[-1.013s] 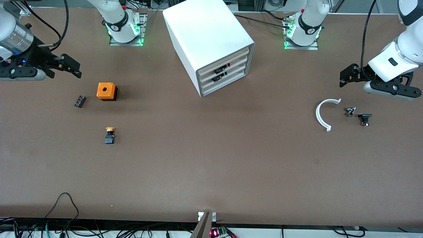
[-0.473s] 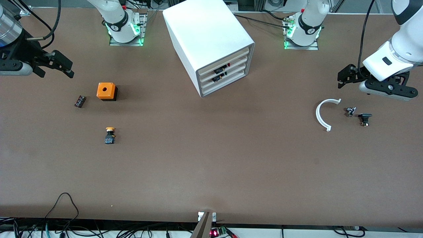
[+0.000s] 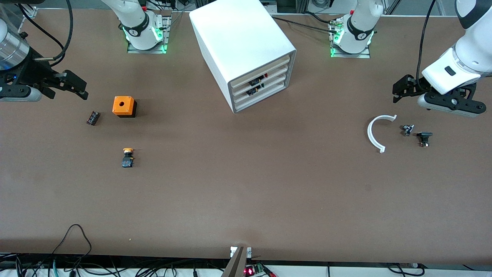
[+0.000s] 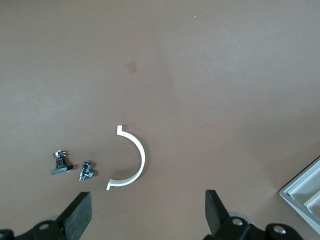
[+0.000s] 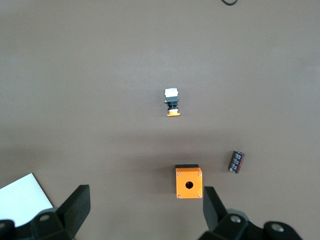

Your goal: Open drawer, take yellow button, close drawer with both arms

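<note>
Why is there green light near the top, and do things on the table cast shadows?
Front view: green lamps glow at both arm bases; the orange cube and white cabinet cast soft shadows. Right wrist view: even light, the button sharp, no glare.

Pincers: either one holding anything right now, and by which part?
Nothing is held. The left pincer hangs open over bare table near the white arc piece; the right pincer hangs open near the orange cube. The button lies untouched.

Brown table [image 3: 246, 184] carries cabinet [image 3: 240, 38], button [image 3: 128, 157], orange cube [image 3: 123, 106].
</note>
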You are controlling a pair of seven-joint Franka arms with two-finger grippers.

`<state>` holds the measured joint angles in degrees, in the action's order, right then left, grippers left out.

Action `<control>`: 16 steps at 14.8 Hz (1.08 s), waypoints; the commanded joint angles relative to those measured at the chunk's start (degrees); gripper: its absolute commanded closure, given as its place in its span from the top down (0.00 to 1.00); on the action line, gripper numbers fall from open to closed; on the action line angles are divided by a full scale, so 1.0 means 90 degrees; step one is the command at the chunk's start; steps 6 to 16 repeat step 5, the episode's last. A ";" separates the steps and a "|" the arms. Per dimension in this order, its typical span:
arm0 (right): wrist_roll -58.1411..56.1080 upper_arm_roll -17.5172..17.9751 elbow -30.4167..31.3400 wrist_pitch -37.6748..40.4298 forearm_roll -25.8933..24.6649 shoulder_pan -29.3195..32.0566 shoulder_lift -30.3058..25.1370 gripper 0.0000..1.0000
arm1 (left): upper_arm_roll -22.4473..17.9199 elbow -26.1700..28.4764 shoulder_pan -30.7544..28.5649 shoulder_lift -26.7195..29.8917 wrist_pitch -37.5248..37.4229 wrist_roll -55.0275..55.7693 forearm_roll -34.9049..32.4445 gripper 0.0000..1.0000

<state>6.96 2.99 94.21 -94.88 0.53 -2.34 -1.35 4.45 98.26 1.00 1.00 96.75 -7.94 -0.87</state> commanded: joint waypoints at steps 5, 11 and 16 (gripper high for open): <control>0.0056 0.0068 -0.0253 0.0181 -0.0098 -0.0004 0.0053 1.00 | 0.0053 0.0010 0.0016 0.0074 -0.0018 0.0004 -0.0109 1.00; 0.0056 0.0068 -0.0253 0.0181 -0.0098 -0.0004 0.0053 1.00 | 0.0053 0.0010 0.0016 0.0074 -0.0018 0.0004 -0.0109 1.00; 0.0056 0.0068 -0.0253 0.0181 -0.0098 -0.0004 0.0053 1.00 | 0.0053 0.0010 0.0016 0.0074 -0.0018 0.0004 -0.0109 1.00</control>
